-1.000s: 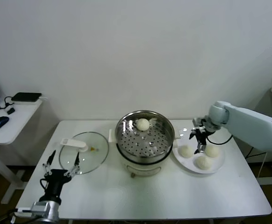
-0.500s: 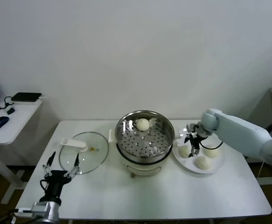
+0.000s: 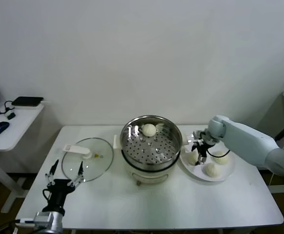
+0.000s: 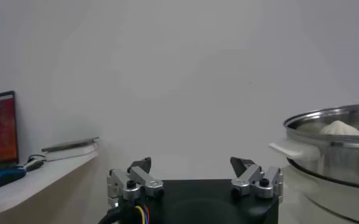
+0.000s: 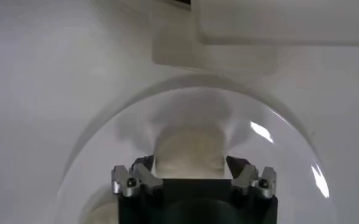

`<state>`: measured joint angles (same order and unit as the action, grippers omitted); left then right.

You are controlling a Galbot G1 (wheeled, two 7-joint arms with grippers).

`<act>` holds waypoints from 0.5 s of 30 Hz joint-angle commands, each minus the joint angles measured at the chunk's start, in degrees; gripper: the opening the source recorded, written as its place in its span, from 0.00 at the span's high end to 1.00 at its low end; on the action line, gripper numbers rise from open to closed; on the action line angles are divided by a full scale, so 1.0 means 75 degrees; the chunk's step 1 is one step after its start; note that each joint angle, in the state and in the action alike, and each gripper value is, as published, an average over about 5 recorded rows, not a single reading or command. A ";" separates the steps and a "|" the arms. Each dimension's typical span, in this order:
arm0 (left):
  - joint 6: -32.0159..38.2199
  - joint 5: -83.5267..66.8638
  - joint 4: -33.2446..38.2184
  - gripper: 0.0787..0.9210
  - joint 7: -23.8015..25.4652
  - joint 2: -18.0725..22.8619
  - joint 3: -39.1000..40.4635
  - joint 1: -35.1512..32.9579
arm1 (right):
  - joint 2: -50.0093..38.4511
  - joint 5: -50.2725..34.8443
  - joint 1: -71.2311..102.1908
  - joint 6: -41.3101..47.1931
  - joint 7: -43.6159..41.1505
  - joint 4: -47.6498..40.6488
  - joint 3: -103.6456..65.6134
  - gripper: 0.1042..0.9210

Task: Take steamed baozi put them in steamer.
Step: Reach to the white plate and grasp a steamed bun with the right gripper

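At centre right, the right gripper had its fingers set around a baozi on the plate, beside the steamer, while the left gripper, lower left, stood open and empty.

Head cam: high, looks down at steamer from front. L wrist cam: low, side-on, near it. R wrist cam: close above plate beside steamer.
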<state>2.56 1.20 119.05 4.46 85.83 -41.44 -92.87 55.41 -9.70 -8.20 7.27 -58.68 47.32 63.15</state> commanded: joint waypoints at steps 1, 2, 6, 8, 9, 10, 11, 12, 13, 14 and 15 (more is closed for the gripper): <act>-0.0017 -0.0032 0.0050 0.12 -0.0005 0.0029 0.0006 -0.0011 | 0.0045 0.0052 0.0075 -0.0009 -0.0056 -0.0090 -0.0096 0.28; -0.0017 -0.0034 0.0053 0.12 -0.0006 0.0032 0.0007 -0.0013 | 0.0035 0.0049 0.0066 -0.0008 -0.0067 -0.0080 -0.0095 0.30; -0.0013 -0.0033 0.0034 0.12 -0.0013 0.0028 0.0000 -0.0013 | 0.0001 0.0040 -0.0005 -0.0008 -0.0101 -0.0045 -0.0079 0.33; -0.0009 -0.0032 0.0018 0.12 -0.0017 0.0026 -0.0007 -0.0012 | -0.0031 0.0009 -0.0068 -0.0003 -0.0108 0.0004 -0.0063 0.33; -0.0007 -0.0032 0.0011 0.12 -0.0018 0.0025 -0.0011 -0.0012 | -0.0057 -0.0030 -0.0114 0.0009 -0.0112 0.0046 -0.0040 0.33; -0.0006 -0.0031 0.0006 0.12 -0.0019 0.0024 -0.0014 -0.0013 | -0.0087 -0.0085 -0.0175 0.0026 -0.0114 0.0102 -0.0009 0.33; -0.0005 -0.0031 0.0002 0.12 -0.0020 0.0022 -0.0015 -0.0013 | -0.0121 -0.0158 -0.0253 0.0043 -0.0117 0.0169 0.0027 0.33; -0.0006 -0.0029 -0.0001 0.12 -0.0021 0.0020 -0.0017 -0.0011 | -0.0167 -0.0249 -0.0354 0.0067 -0.0122 0.0246 0.0085 0.33; -0.0008 -0.0026 -0.0004 0.12 -0.0021 0.0019 -0.0018 -0.0006 | -0.0218 -0.0350 -0.0467 0.0092 -0.0125 0.0329 0.0153 0.33; -0.0010 -0.0021 -0.0006 0.12 -0.0021 0.0018 -0.0018 -0.0002 | -0.0280 -0.0490 -0.0625 0.0122 -0.0130 0.0429 0.0248 0.33; -0.0012 -0.0015 -0.0008 0.12 -0.0021 0.0016 -0.0017 0.0004 | -0.0348 -0.0645 -0.0814 0.0150 -0.0139 0.0531 0.0368 0.33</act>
<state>2.52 1.07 119.00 4.31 86.01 -41.57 -92.88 53.60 -12.11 -11.39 8.13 -59.74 49.56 64.55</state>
